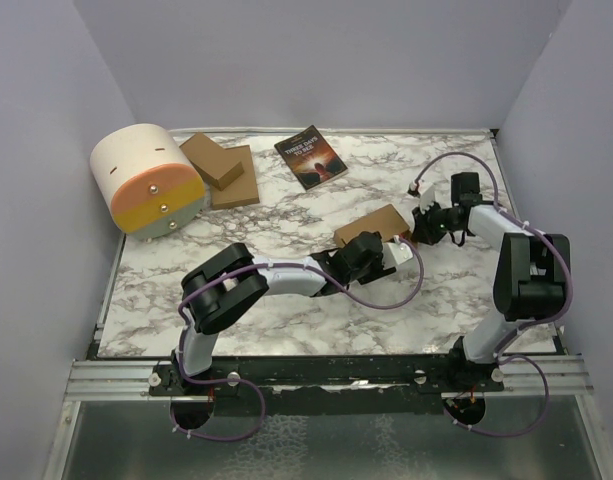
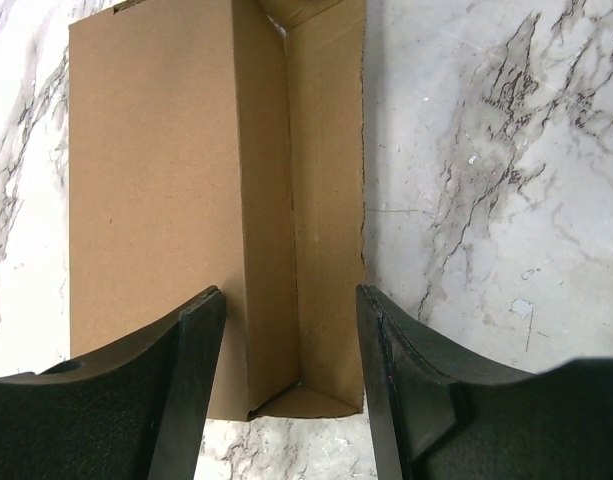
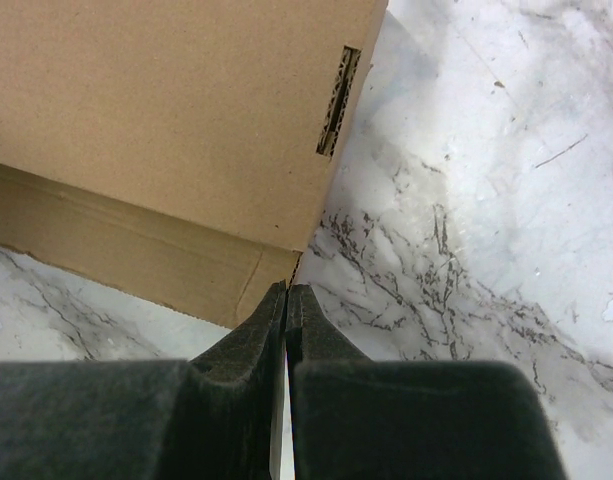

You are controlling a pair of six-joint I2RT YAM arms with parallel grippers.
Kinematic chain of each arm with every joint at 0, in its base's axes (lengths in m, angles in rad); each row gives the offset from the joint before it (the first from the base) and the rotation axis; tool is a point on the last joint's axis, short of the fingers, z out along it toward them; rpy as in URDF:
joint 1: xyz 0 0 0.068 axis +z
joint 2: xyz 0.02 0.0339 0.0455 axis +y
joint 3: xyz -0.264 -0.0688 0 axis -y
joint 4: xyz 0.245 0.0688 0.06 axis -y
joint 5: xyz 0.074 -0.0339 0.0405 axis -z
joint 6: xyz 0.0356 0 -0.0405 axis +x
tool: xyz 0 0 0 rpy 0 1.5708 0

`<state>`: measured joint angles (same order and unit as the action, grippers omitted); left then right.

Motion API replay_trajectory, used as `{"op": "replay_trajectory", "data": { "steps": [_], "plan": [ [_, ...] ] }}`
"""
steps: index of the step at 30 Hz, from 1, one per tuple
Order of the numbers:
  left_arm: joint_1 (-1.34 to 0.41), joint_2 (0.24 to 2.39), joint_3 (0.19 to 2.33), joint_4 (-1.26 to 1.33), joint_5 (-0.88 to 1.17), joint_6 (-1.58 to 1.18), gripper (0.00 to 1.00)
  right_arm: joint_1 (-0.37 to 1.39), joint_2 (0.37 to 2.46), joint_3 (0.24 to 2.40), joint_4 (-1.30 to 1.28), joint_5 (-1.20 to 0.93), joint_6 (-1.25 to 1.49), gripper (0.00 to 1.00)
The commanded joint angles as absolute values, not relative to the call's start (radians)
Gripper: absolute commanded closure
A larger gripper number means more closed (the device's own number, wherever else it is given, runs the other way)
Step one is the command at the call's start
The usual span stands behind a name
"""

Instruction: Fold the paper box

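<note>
Marble table (image 1: 286,310) first, and on it sits the paper box (image 1: 371,222), with the dark book (image 1: 311,157) lying beyond the box and off to its left. Both arms reach in at the box, one from each side.

By the look of it, we're mid-fold. One broad panel lies flat on top. Alongside it a long side flap stands open, leaving a trough between. My read is that the side needs closing next: the flap has to be pushed over along its crease while the box is kept from sliding.

The left gripper (image 2: 288,292) hovers at the box's near end, jaws roughly half apart. One finger is over the flat panel, the other just outside the open flap, and I can't see them clamping anything.

The right gripper (image 3: 286,292) is at the box's right-hand corner, fingers pressed fully together with nothing visible between them. Its tips are right up against the corner's bottom edge. Just beyond them, a small slot (image 3: 336,100) is cut in the box's top panel.
</note>
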<state>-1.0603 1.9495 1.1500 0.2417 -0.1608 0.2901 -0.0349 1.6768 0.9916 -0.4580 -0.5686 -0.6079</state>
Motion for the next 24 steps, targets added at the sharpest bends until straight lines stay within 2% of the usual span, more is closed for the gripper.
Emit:
{"op": "replay_trajectory", "data": {
  "steps": [1, 10, 24],
  "plan": [
    [-1.060, 2.023, 1.138, 0.065, -0.065, 0.277, 0.44, -0.014, 1.727, 1.065, -0.518, -0.563, -0.635, 0.99],
    [-1.058, 2.034, 1.152, 0.044, -0.052, 0.282, 0.44, -0.014, 1.782, 1.181, -0.611, -0.550, -0.676, 0.99],
    [-1.055, 2.009, 1.181, 0.038, -0.064, 0.255, 0.43, -0.008, 1.808, 1.177, -0.612, -0.571, -0.664, 0.99]
  ]
}}
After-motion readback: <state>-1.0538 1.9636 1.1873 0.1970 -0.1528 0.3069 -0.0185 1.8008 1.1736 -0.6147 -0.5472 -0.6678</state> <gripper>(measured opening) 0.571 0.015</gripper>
